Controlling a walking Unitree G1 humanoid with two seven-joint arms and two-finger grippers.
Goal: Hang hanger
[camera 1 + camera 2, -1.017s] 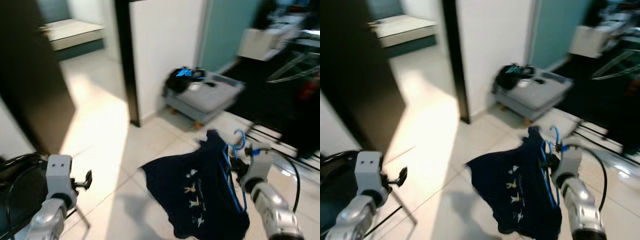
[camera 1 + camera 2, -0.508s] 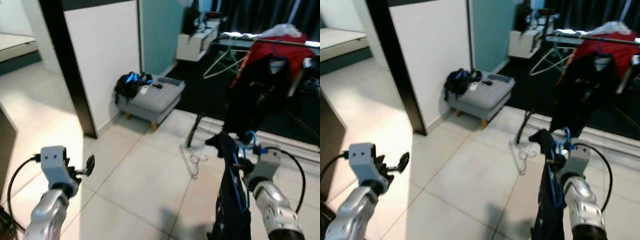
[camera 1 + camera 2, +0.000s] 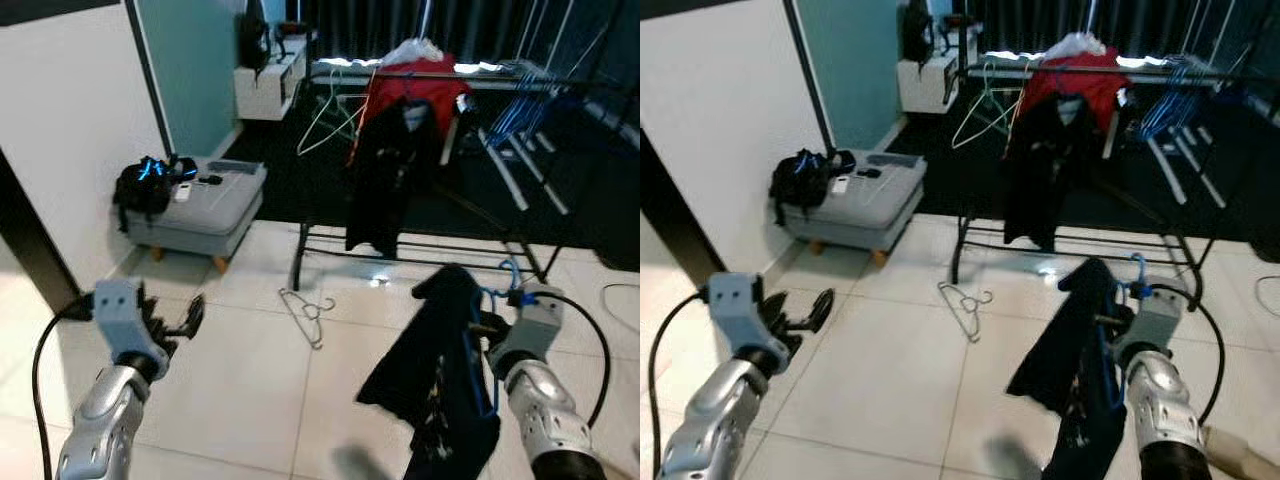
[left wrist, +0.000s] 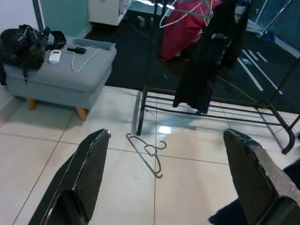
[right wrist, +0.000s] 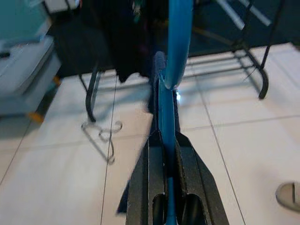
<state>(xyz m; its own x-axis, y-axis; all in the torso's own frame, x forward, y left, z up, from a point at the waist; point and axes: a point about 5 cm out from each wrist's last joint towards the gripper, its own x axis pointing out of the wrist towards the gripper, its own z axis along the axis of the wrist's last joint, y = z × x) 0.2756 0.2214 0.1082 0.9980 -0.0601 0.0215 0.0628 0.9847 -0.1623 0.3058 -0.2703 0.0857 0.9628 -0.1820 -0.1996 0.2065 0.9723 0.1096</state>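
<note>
- Right gripper (image 5: 165,140): clenched on the blue hanger (image 3: 478,345), which carries a dark garment (image 3: 435,375) hanging low at the robot's right, above the tiled floor (image 3: 250,370).
- Left gripper (image 4: 164,173): fingers spread wide, holding nothing, raised at the left.
- Clothes rack (image 3: 420,75): stands ahead at the tile's far edge, bearing a black garment (image 3: 385,170), with a red one (image 3: 425,85) behind it.
- Open tiles lie between robot and rack; a wire hanger (image 3: 305,312) rests on them.
- Grey footstool (image 3: 200,205): left, against the wall.
</note>
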